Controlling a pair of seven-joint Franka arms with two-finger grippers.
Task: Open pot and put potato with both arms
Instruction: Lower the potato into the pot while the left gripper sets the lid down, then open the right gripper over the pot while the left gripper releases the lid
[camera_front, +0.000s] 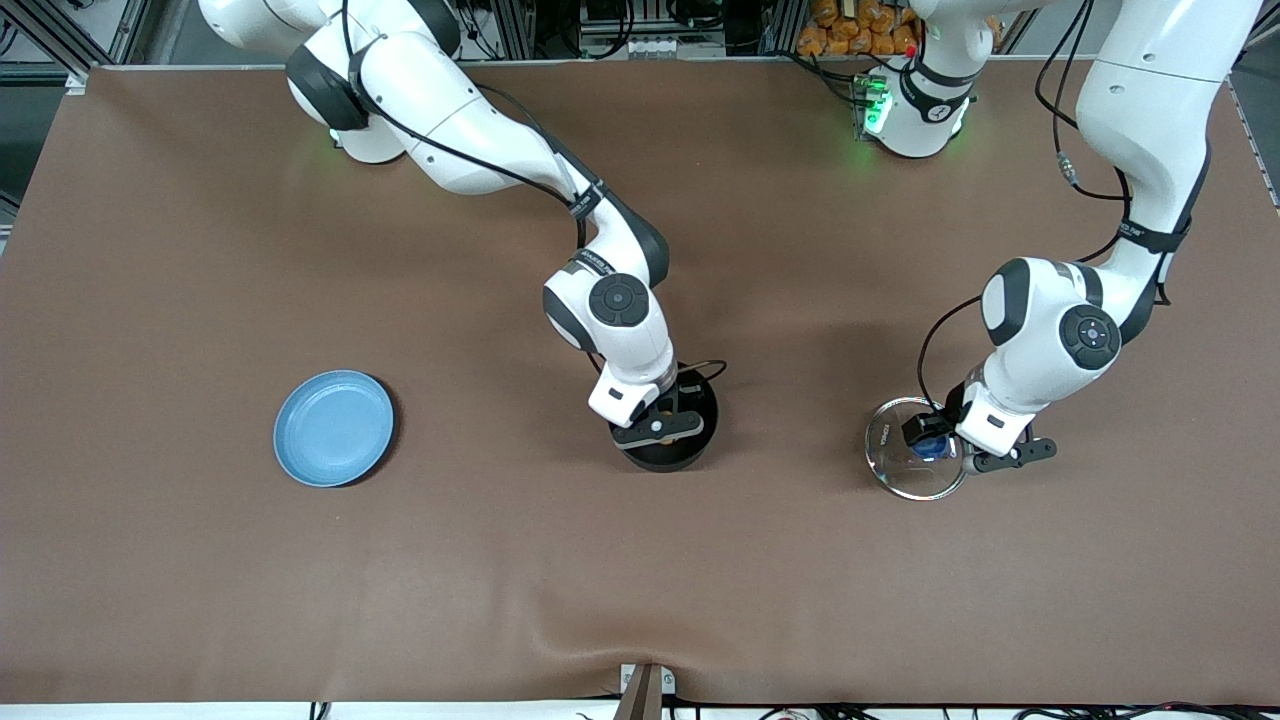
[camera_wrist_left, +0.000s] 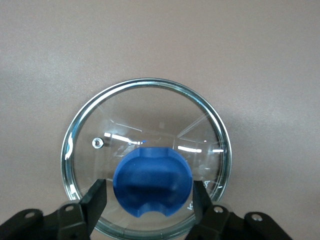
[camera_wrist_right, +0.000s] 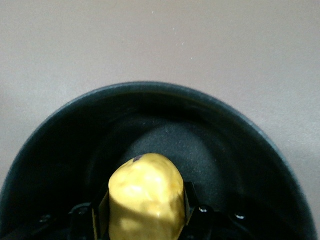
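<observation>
The small round black saucepan (camera_front: 668, 428) is taken as the landmark; it stands uncovered on the brown table (camera_front: 500, 580), near the middle. Its long handle cannot be made out in any view, being covered by the right arm in the front view and cut off in the right wrist view.

The right end effector (camera_wrist_right: 146, 212) is positioned inside the saucepan. The bumpy yellow oval potato (camera_wrist_right: 146, 197) is held between its fingers, within the pot's walls. Whether the potato touches the pot floor cannot be told. In the front view the potato is almost wholly hidden by the wrist.

The steel-rimmed glass lid (camera_wrist_left: 150, 107) lies flat on the table, well apart from the saucepan toward the left arm's end of the table. The left end effector (camera_wrist_left: 150, 200) is placed around the lid's blue knob (camera_wrist_left: 152, 180); its fingers stand at either side of the knob with narrow gaps visible, so the knob is not clamped. The rear parts of the fingers are cut off by the picture edge.

A flat round light-blue plate (camera_front: 334, 428) lies well apart from the saucepan toward the right arm's end.
</observation>
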